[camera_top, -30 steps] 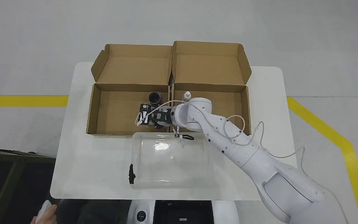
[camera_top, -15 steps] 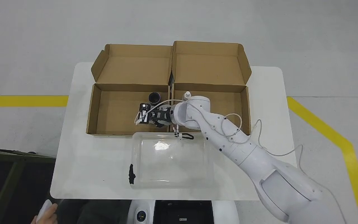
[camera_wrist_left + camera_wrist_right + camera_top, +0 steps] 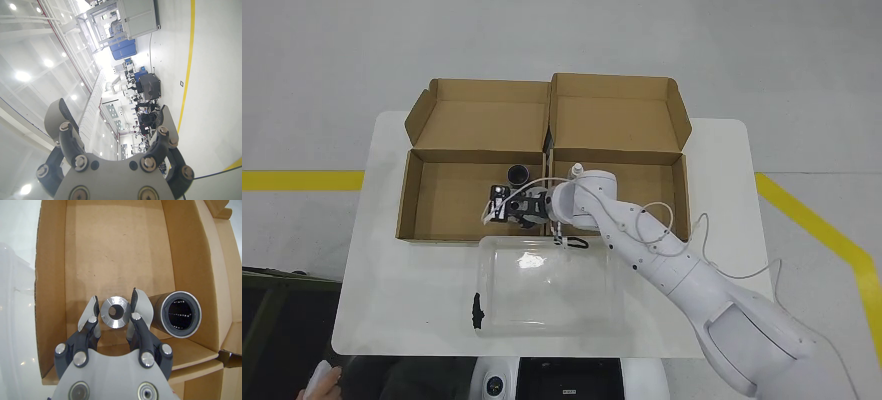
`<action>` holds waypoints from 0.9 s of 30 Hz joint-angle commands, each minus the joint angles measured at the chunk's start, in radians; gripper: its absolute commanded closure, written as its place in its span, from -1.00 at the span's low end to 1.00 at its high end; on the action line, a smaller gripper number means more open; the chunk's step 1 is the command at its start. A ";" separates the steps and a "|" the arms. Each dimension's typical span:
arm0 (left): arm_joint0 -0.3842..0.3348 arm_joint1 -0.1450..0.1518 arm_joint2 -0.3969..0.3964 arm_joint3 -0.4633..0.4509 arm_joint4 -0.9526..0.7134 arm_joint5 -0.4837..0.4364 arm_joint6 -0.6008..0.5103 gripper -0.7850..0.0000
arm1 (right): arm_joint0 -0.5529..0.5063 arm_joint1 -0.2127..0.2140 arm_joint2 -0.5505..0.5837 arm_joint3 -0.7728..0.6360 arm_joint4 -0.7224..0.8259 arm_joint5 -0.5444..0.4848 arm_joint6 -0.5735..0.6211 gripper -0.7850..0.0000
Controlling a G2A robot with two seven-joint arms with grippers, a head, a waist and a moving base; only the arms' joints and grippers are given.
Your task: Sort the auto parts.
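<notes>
Two brown cardboard boxes (image 3: 662,190) stand lids-open on the white table (image 3: 392,290). One shiny round steel collar (image 3: 115,314), bored through, is between the right gripper's part-open fingers in the left box (image 3: 442,200). One dark ribbed bearing cylinder (image 3: 179,317) lies just beside it. One clear plastic bin (image 3: 542,290) stands near. The left gripper (image 3: 113,111) has its fingers spread apart.

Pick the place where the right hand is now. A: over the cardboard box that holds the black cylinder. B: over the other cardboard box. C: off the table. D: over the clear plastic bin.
A: the right wrist view shows the right hand over the floor of the cardboard box, at a metal ring, with the black cylinder lying close beside it.
</notes>
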 commanded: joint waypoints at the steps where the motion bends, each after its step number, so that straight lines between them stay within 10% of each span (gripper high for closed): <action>1: 0.000 0.000 0.000 0.000 0.000 0.000 0.000 -1.00 | -0.004 0.002 0.009 -0.019 0.007 -0.008 -0.006 0.18; 16: 0.000 0.000 0.000 0.000 0.000 0.000 0.000 -1.00 | -0.063 0.039 0.135 -0.245 0.033 -0.029 -0.015 0.13; 27: 0.000 0.000 0.000 0.000 0.000 0.000 0.000 -1.00 | -0.296 0.106 0.305 -0.577 -0.003 -0.002 -0.036 0.09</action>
